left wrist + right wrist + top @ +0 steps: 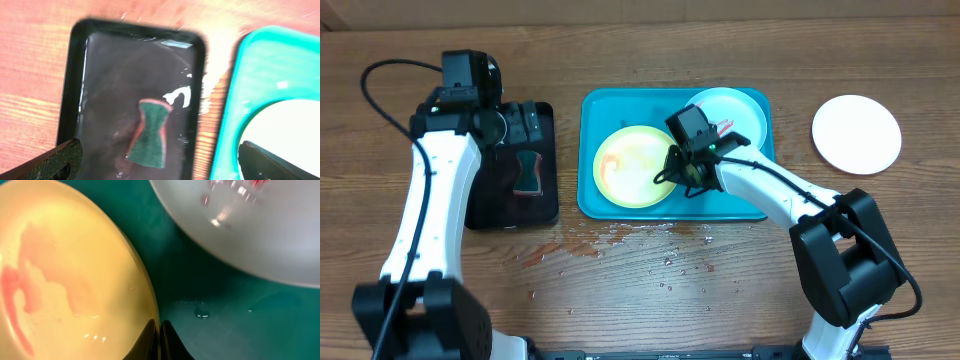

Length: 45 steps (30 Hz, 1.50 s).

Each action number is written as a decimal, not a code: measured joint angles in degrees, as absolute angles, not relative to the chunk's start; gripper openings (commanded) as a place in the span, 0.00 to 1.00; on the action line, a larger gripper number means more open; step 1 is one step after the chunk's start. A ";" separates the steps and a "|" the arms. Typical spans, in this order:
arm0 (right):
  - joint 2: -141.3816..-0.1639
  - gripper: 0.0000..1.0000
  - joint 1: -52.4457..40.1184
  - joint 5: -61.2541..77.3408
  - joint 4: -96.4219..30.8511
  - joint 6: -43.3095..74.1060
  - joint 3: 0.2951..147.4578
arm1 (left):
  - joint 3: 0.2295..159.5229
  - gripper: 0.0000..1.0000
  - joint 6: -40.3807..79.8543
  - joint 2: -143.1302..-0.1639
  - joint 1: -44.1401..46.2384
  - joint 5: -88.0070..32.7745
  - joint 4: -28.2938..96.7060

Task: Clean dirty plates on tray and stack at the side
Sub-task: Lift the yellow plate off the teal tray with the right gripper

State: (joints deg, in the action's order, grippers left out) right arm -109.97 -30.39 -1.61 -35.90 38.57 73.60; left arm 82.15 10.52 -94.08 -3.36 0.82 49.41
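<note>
1. Left gripper [515, 125]: fingers spread wide, holding nothing, hovering over the black tray [495, 205]. Sponge [150, 140] lies flat directly beneath, between the fingertips. Free table to its left.
2. Wet drops [580, 245]: reddish, on the table [650, 40], below the narrow strip between both trays.
3. Tray [590, 190]: turquoise, just right of the left gripper. Its raised rim is close around both plates, so there is little room inside.
4. Yellow plate [635, 167]: left half of the tray, red smears, directly left of the right gripper.
5. Right gripper [159, 340]: fingers pressed together, tips down at the yellow plate's right edge.
6. Mint plate [740, 110]: behind the right gripper, in the tray's far-right corner, red specks, just apart from the yellow plate.
7. White plate [856, 134]: on the table, well right of the right gripper, with open wood around it.
</note>
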 measured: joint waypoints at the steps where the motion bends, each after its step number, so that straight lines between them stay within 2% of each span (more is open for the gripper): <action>1: -109.97 0.04 -30.41 -2.90 -37.54 37.76 75.40 | 82.26 1.00 10.52 -92.73 -3.22 0.08 49.41; 10: -109.82 0.04 -30.41 -15.97 -49.50 30.65 90.08 | 82.56 1.00 10.52 -84.90 -2.92 -4.25 50.61; 19: -109.65 0.04 -32.10 -34.44 -52.64 25.02 94.00 | 82.56 1.00 10.52 -84.42 -2.92 -5.02 52.49; 32: -109.65 0.04 -42.28 -60.01 -43.53 18.65 94.00 | 82.56 1.00 10.52 -84.42 -2.92 -5.41 52.56; 45: -109.65 0.04 -44.82 -72.05 -34.44 11.09 94.00 | 82.56 1.00 10.52 -84.42 -2.92 -7.11 50.85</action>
